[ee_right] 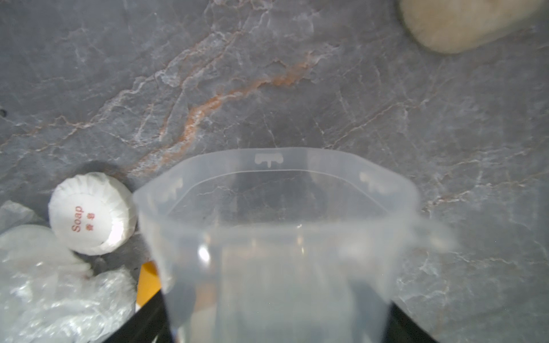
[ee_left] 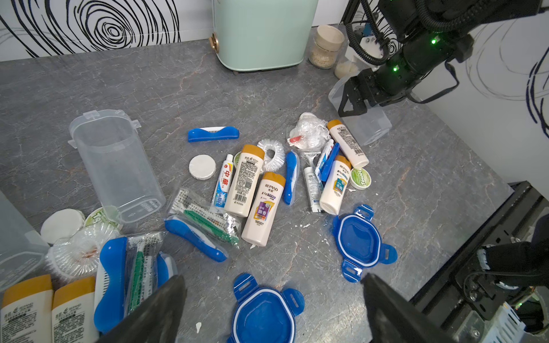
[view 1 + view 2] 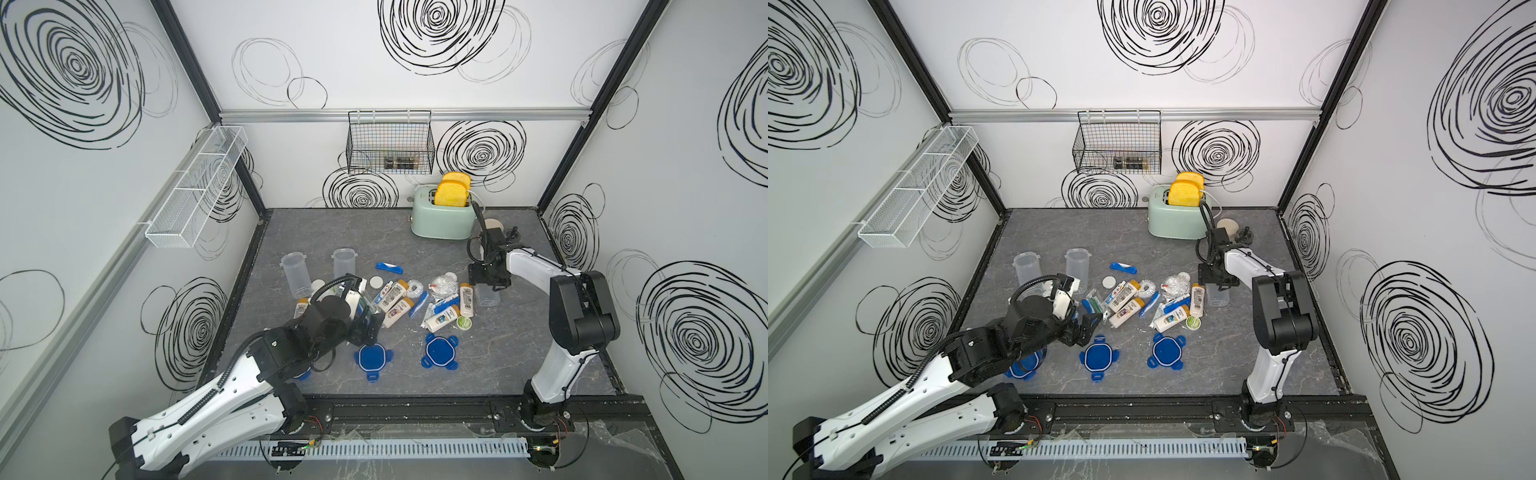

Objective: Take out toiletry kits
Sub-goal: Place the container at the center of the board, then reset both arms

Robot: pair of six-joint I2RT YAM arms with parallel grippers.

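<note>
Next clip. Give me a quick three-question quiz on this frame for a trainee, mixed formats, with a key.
1. How many blue lids lie on the table?
2. True or false: the left gripper holds a bottle.
3. What sits between the jaws of the right gripper?
A) toaster
B) clear container
C) toothbrush

Key
1. Three, one of them half hidden.
2. False: it is open and empty.
3. B
</note>
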